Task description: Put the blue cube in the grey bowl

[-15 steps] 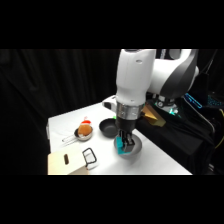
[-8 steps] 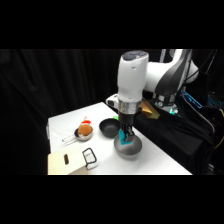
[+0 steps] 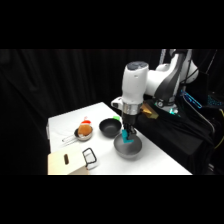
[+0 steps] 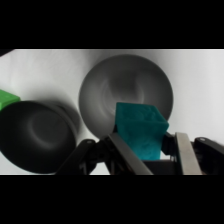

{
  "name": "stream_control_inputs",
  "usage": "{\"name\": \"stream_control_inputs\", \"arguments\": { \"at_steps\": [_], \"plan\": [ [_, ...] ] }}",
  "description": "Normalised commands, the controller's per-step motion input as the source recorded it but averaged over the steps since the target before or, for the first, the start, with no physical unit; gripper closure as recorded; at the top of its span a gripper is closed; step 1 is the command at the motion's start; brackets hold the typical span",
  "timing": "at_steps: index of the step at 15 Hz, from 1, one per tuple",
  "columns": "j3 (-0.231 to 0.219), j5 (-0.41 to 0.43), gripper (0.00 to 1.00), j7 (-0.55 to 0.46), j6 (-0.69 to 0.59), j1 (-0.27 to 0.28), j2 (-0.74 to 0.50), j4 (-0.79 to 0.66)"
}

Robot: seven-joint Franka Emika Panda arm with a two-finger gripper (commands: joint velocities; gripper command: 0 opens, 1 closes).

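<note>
The blue cube [image 4: 141, 130] is a small turquoise block held between my gripper's fingers [image 4: 187, 155], tilted a little. It hangs above the grey bowl [image 4: 105, 92], whose round matte inside holds nothing. In the side view my gripper [image 3: 127, 136] comes straight down over the grey bowl [image 3: 131, 148] near the table's front right, with the blue cube [image 3: 126, 138] showing as a cyan spot at its tip.
A smaller black bowl [image 4: 35, 135] sits right beside the grey one, with a small green thing [image 4: 8, 97] behind it. In the side view, a small pan with an orange thing [image 3: 83, 131] lies left of the black bowl [image 3: 108, 126]. A tan board [image 3: 67, 162] lies at the front left.
The arm has come down a little with the cube, above the grey bowl. The cube stays in the gripper.
</note>
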Motion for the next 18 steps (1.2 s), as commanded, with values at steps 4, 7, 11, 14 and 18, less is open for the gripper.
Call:
{"name": "stream_control_inputs", "arguments": {
  "at_steps": [4,7,11,14,18],
  "plan": [
    [0.029,-0.079,0.72,-0.12,0.36,-0.104,-0.13,-0.28],
    [-0.003,-0.092,0.72,-0.11,0.34,-0.08,0.04,-0.14],
    [-0.051,-0.101,0.22,-0.12,0.34,-0.033,0.16,-0.03],
    [-0.142,-0.161,0.08,-0.06,0.26,0.068,0.15,0.03],
    [-0.187,-0.154,0.0,-0.04,0.16,0.123,0.05,0.07]
  ]
}}
